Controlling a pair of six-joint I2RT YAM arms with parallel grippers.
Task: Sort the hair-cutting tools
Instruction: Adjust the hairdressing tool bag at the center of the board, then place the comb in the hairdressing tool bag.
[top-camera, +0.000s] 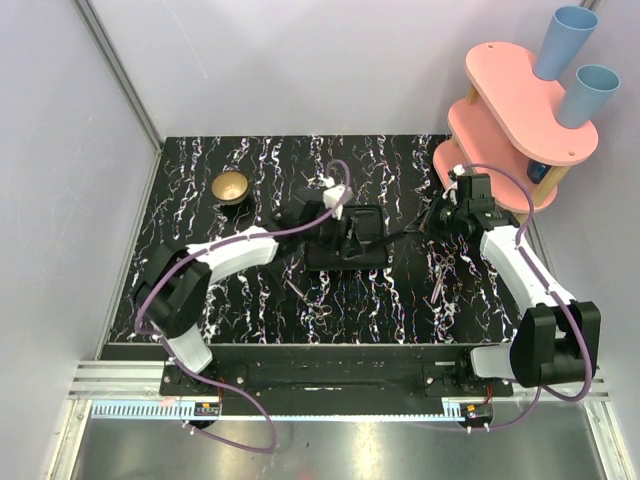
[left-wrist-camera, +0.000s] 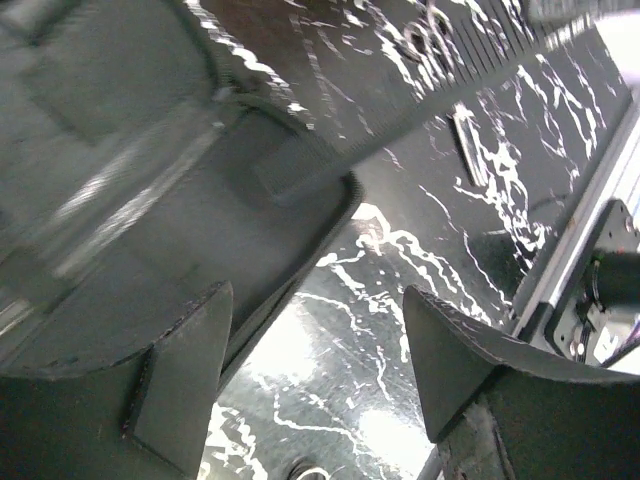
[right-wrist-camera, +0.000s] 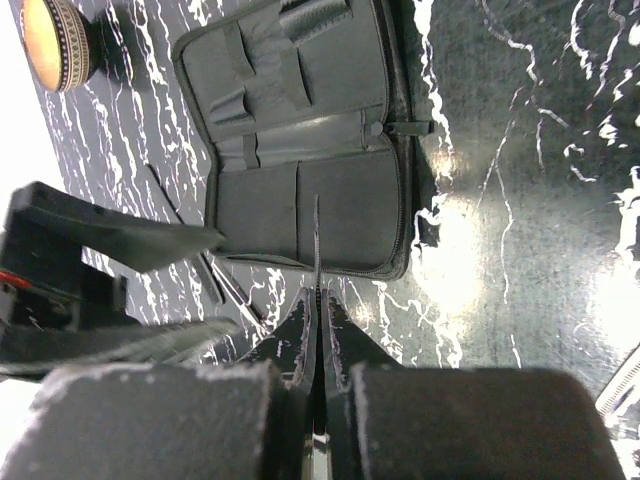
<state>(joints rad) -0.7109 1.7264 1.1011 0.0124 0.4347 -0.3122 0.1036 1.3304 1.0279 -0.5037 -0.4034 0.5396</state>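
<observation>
Black table (top-camera: 400, 170) with white squiggles filled the middle of the top view, with pale walls around it. An open black case (top-camera: 370, 255) lay in the middle of the table. The left claw (left-wrist-camera: 318, 300) hung just above the case, its two fingers wide apart with nothing between them. The right claw (right-wrist-camera: 317, 300) was at 3 o'clock from the case. It was squeezed tight on a thin tool (right-wrist-camera: 317, 240) that pointed at the case. I saw the tool edge-on and could not tell what kind it was. Loose scissors (top-camera: 298, 290) lay at 7 o'clock from the case and other scissors (top-camera: 439, 268) at 4 o'clock. A small gold bowl (top-camera: 231, 186) sat at 10 o'clock. A pink shelf (top-camera: 500, 80) with blue cups (top-camera: 565, 40) stood at 2 o'clock.
</observation>
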